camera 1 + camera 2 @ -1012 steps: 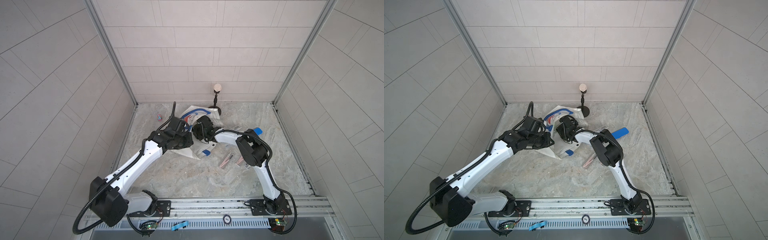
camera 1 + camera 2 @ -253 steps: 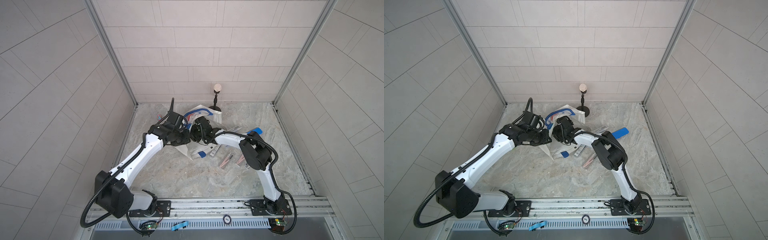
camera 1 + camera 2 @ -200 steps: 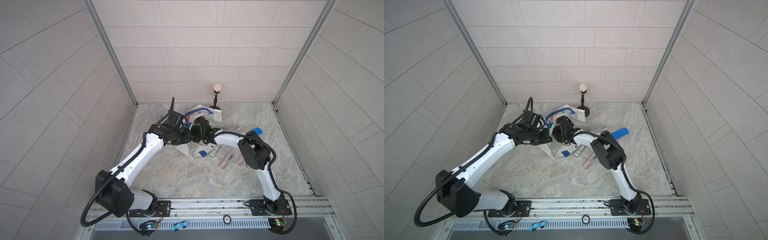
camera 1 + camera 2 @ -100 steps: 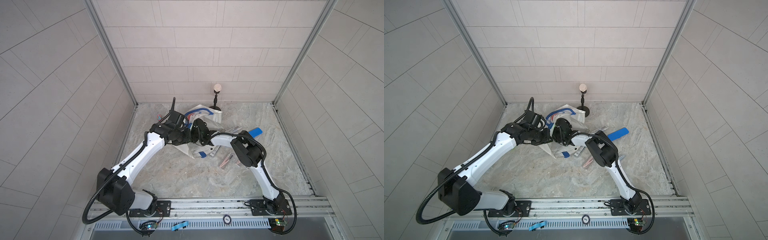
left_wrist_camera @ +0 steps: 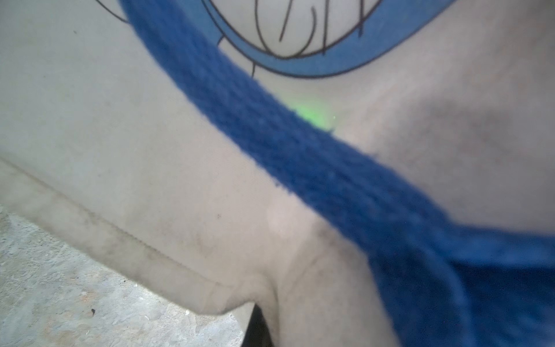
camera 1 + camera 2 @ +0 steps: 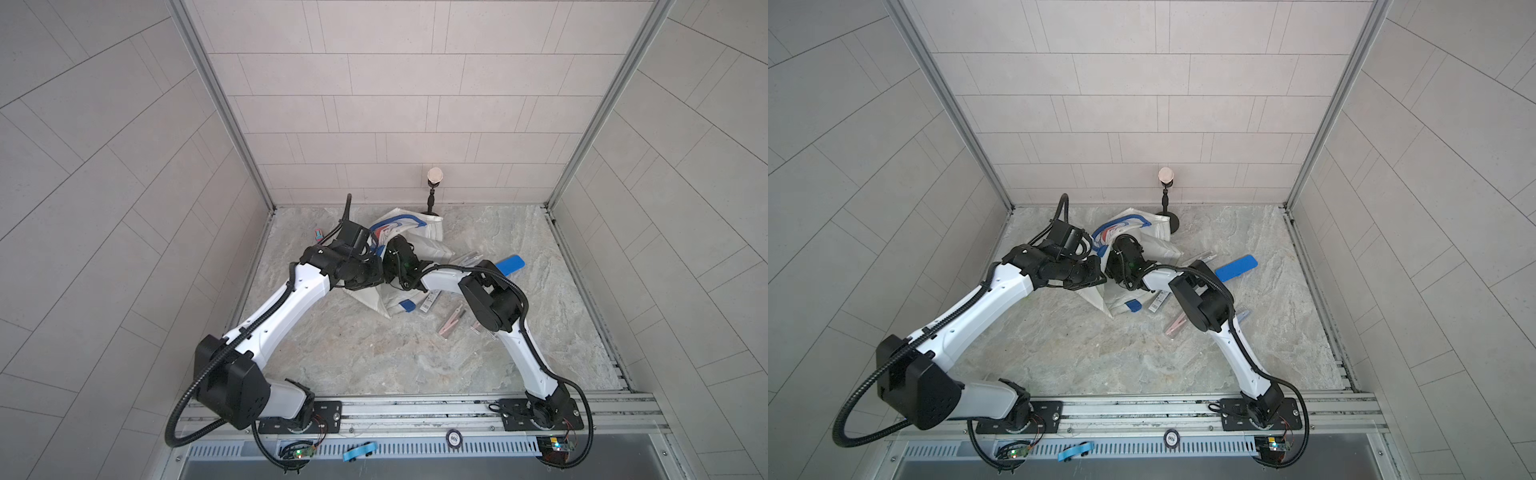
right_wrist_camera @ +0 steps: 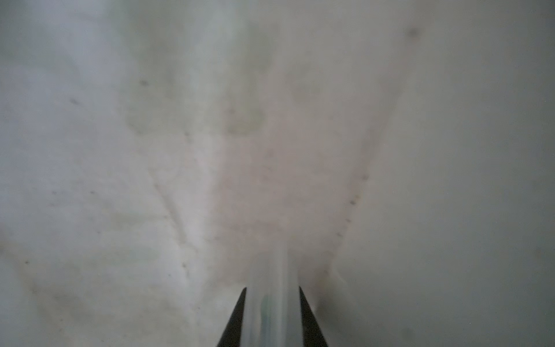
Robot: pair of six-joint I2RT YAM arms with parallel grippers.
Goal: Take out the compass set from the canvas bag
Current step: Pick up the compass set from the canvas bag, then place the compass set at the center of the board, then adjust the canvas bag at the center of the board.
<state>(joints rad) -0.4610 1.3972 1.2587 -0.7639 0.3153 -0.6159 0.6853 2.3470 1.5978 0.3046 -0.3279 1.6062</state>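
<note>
Right, surface is grey marbled stone inside tiled walls. Left arm and right arm both reach to the far middle and meet at the canvas bag. The bag lies crumpled there, white, with its blue-red print facing up in both top views. Left pincer sits at the bag's left edge, closed. The left wrist view shows canvas puckering into it beside the blue strap, so it's clamped on bag fabric. Right pincer is buried in the bag, fingertips hidden from the top views. The right wrist view shows pale canvas all round and two dark fingertips pressed to either side of a slim clear compass pack, blurred, faint green tint. That pack is inside the bag, gripped. A blue flat strip lies on the surface apart from the bag, on the right arm's side. Loose compass packs lie by the right arm's elbow: a pink one and a barcode-labelled one just beside the bag. Small red-and-teal toy sits near the left wall.
</note>
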